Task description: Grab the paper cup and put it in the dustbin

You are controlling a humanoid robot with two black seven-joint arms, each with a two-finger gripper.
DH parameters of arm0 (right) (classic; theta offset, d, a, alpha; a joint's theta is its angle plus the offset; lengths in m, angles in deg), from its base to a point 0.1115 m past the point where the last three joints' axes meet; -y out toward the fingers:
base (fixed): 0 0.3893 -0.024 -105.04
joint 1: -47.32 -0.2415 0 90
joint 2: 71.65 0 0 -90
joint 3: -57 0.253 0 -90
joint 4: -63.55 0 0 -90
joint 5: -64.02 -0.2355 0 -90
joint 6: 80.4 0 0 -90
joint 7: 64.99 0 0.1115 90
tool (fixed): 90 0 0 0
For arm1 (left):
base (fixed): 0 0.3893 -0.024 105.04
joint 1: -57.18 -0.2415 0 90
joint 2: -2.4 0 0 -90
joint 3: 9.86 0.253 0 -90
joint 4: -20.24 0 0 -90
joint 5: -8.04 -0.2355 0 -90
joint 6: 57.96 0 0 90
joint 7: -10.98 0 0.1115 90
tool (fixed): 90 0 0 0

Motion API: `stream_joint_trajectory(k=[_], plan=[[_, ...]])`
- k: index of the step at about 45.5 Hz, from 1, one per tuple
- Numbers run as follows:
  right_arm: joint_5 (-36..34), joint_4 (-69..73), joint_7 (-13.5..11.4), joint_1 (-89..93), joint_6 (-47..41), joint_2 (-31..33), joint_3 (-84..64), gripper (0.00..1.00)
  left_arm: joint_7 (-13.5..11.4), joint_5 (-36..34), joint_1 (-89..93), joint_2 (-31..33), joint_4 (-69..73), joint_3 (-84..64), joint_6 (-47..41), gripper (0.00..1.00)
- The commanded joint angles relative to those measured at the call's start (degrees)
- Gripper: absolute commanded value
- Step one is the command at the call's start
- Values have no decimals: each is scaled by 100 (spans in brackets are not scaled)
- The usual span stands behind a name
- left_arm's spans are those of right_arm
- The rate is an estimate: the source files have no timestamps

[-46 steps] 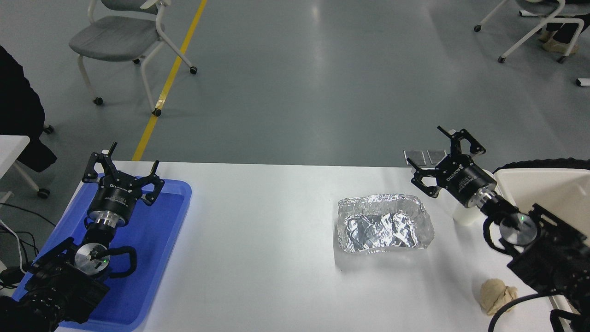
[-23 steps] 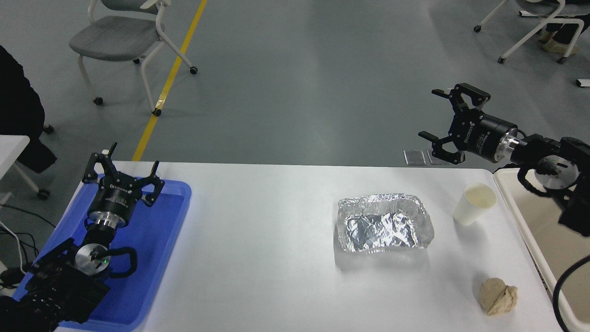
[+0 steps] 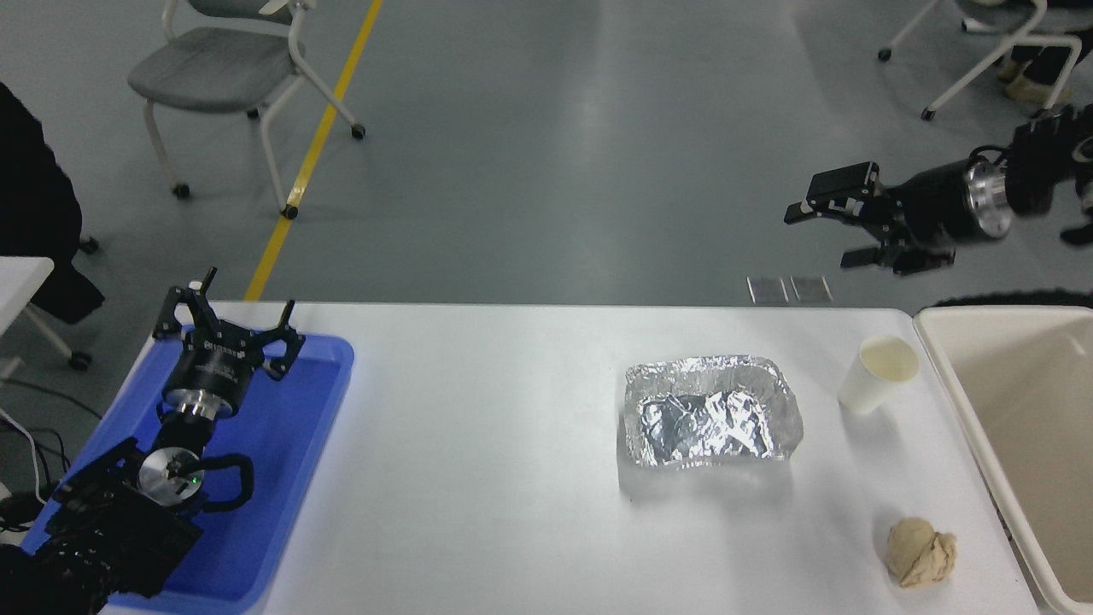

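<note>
The white paper cup (image 3: 878, 375) stands upright on the white table (image 3: 478, 444) at the far right, between the foil tray and the dustbin. The cream-white dustbin (image 3: 1016, 410) stands at the table's right end, cut off by the picture's edge. My right gripper (image 3: 824, 235) is open and empty, high up beyond the table's far edge, well above and behind the cup, with its arm coming in from the right edge. My left gripper (image 3: 226, 312) is open and parked over the blue tray at the lower left.
A crumpled silver foil tray (image 3: 711, 412) sits left of the cup. A beige dough-like lump (image 3: 918, 553) lies near the front right. A flat blue plastic tray (image 3: 290, 444) lies at the left. Chairs stand on the floor beyond the table.
My right gripper, well above the cup one second ago, has risen and swung back and to the right, away from the table, still empty. The cup has stayed where it was.
</note>
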Motion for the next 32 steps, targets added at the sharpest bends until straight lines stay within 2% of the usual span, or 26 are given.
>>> stream_joint_trajectory(k=[1,13,26,32], plan=[[409,971,-3,-1378,-119,-330,-1985,100,0,0,0,1,2,0,0,100],[260,2913,-3,-3013,-233,-374,-3436,100,0,0,0,1,2,1,0,100],[-812,3846,-3,-4191,-304,-559,-4035,100,0,0,-9,-8,2,-8,0,100],[-1199,3934,-3,-4254,-304,-866,-4044,100,0,0,-9,0,-16,-8,0,100]])
